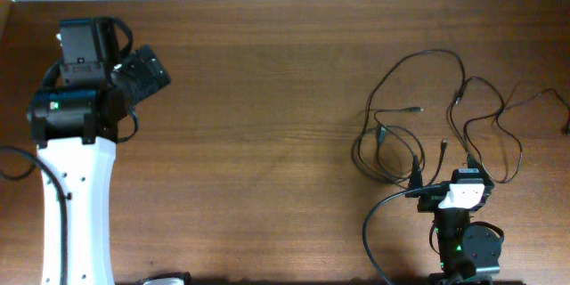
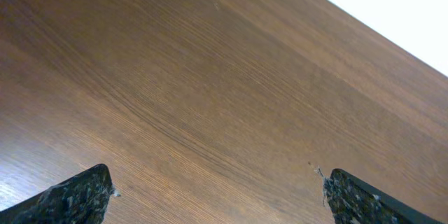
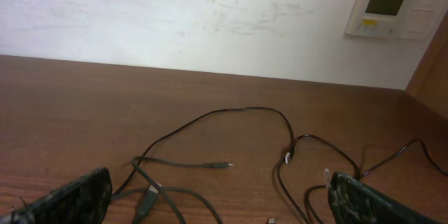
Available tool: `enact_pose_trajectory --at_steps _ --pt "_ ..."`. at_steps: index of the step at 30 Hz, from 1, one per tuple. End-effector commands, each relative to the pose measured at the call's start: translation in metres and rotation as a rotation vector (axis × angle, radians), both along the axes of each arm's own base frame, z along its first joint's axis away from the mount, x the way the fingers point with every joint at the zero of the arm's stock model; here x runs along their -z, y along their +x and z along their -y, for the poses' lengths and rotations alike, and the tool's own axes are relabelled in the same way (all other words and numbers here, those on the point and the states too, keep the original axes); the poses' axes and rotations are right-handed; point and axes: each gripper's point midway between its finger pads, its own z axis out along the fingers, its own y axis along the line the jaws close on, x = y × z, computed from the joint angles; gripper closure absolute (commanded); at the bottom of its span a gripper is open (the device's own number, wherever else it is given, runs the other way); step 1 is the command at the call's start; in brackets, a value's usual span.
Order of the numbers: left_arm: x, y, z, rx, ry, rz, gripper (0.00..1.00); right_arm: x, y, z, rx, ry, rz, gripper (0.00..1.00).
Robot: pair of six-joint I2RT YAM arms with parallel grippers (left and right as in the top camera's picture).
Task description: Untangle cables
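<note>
Two released, empty end effectors are mine: the left end effector hangs over the tabletop near its far left corner, the right end effector faces the cables sprawled toward the right edge, so untangling looks unbegun and I have no strand pinched.

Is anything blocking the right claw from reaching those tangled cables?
Nothing visible does. The open right claw faces the cables directly, with only the wooden table between them; the nearest strands lie close to its fingertips.
</note>
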Motion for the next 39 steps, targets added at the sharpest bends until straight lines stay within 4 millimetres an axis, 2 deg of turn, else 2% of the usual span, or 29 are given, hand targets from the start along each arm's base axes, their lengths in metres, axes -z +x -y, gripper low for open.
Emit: enact_pose_trajectory --at_steps 1,2,4,5,7,9,10,11,14,15,19,23,29,32,36,39 --pt "-0.019 -0.009 -0.017 -0.076 0.074 0.047 0.01 0.002 -0.001 0.006 0.035 0.009 -0.001 0.01" --pt "-0.012 -0.007 -0.011 -0.054 0.045 0.038 0.02 0.002 -0.001 0.006 0.035 0.009 -0.001 0.02" --pt "0.0 -0.006 -0.014 -0.081 0.04 0.026 0.0 0.002 -0.001 0.006 0.035 0.009 -0.001 0.01" --pt "0.018 -0.001 -0.013 -0.114 0.008 0.026 0.02 0.002 -0.001 0.006 0.035 0.009 -0.001 0.01" --pt "0.048 0.013 -0.004 -0.074 -0.044 0.046 0.02 0.002 -0.001 0.006 0.035 0.009 -0.002 0.02" --pt "0.083 0.038 0.021 0.03 -0.156 0.135 0.02 0.002 -0.001 0.006 0.035 0.009 -0.001 0.02" --pt "0.095 0.046 0.03 0.07 -0.193 0.175 0.02 0.002 -0.001 0.006 0.035 0.009 -0.001 0.02" --pt "0.116 0.049 0.04 0.117 -0.233 0.214 0.02 0.002 -0.001 0.006 0.035 0.009 -0.002 0.02" --pt "0.16 0.037 0.044 0.126 -0.246 0.205 0.02 0.002 -0.001 0.006 0.035 0.009 -0.002 0.02" --pt "0.169 0.033 0.044 0.126 -0.246 0.201 0.02 0.002 -0.001 0.006 0.035 0.009 -0.002 0.02" --pt "0.229 -0.001 0.047 0.118 -0.254 0.147 0.02 0.002 -0.001 0.006 0.035 0.01 -0.002 0.02" --pt "0.267 -0.037 0.046 0.098 -0.241 0.114 0.02 0.002 -0.001 0.006 0.035 0.009 -0.002 0.01" --pt "0.293 -0.085 0.046 0.082 -0.22 0.129 0.02 0.002 -0.001 0.006 0.035 0.009 -0.002 0.02" --pt "0.303 -0.111 0.04 0.006 -0.222 0.163 0.02 0.002 -0.001 0.006 0.035 0.009 -0.002 0.01" --pt "0.298 -0.116 0.037 -0.005 -0.203 0.159 0.02 0.002 -0.001 0.006 0.035 0.009 -0.002 0.02" --pt "0.301 -0.133 0.034 -0.027 -0.188 0.112 0.02 0.002 -0.001 0.006 0.035 0.009 -0.002 0.01"
